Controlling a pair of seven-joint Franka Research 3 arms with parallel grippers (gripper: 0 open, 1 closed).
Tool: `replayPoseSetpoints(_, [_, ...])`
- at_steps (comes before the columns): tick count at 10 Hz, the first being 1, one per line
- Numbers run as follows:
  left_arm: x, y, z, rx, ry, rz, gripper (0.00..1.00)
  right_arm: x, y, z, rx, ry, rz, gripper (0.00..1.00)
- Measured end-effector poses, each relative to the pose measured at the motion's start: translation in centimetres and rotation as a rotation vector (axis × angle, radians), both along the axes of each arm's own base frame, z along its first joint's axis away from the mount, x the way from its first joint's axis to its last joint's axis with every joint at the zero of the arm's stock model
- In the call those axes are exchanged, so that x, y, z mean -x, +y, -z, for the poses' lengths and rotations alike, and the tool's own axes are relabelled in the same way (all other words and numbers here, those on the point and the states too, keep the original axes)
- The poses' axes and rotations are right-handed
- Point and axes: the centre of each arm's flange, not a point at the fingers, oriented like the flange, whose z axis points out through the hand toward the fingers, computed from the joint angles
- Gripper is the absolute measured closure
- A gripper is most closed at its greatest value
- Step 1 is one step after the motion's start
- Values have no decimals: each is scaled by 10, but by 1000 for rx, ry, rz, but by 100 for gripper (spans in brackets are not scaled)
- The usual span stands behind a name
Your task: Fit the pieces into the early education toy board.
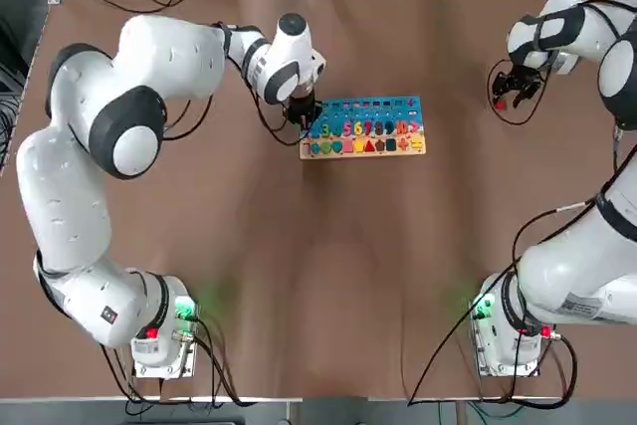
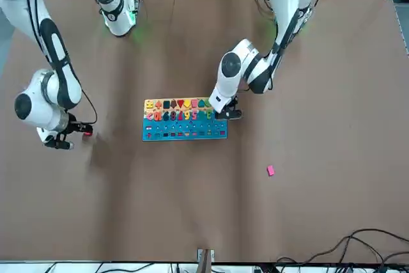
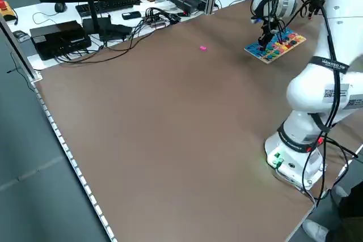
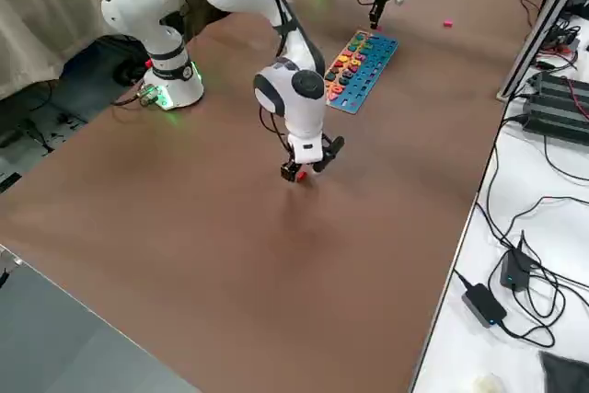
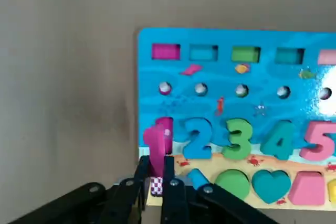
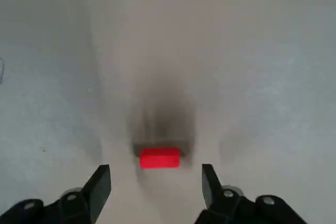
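Observation:
The early education toy board (image 1: 364,126) lies flat at the table's far middle, blue above a tan strip, with coloured numbers and shapes (image 5: 236,77). My left gripper (image 1: 303,114) hangs over its left end, shut on a pink piece (image 5: 156,148) held upright just above the slot beside the blue 2. My right gripper (image 1: 513,87) is low over the table at the far right. Its fingers stand open on either side of a red piece (image 6: 159,158) lying on the table. Another pink piece (image 2: 270,171) lies alone beyond the board.
Cables, a monitor and boxes (image 3: 59,35) crowd the bench past the table's far edge. Both arm bases (image 1: 159,330) stand at the near edge, with bare brown table between them and the board.

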Motion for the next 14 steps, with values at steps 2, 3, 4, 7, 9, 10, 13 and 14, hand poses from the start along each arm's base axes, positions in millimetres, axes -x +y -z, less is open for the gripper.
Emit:
replayPoseSetpoints(2, [-1, -1, 1, 2, -2, -10, 86, -2, -1, -2, -3, -8, -23, 23])
replayPoseSetpoints(3, [-4, 1, 1, 0, -6, -15, 86, -3, -1, -3, -3, -12, -27, 24])
replayPoseSetpoints(4, [-6, 3, 2, -3, -8, -17, 86, -4, -2, -3, -4, -14, -27, 26])
replayPoseSetpoints(7, [-5, 4, 12, -14, 2, -13, 86, -5, -2, -2, -1, -26, -26, 28])
replayPoseSetpoints(9, [-5, 0, 16, -12, 4, -9, 86, -5, -2, 0, 0, -27, -26, 29])
replayPoseSetpoints(10, [-5, -1, 16, -11, 3, -7, 86, -5, -2, 0, 0, -29, -26, 29])
replayPoseSetpoints(13, [-5, -1, 17, -14, 4, -5, 86, -5, -3, 4, 0, -30, -23, 30])
replayPoseSetpoints(14, [-4, -1, 20, -16, 8, -4, 86, -4, -3, 7, -1, -27, -21, 30])
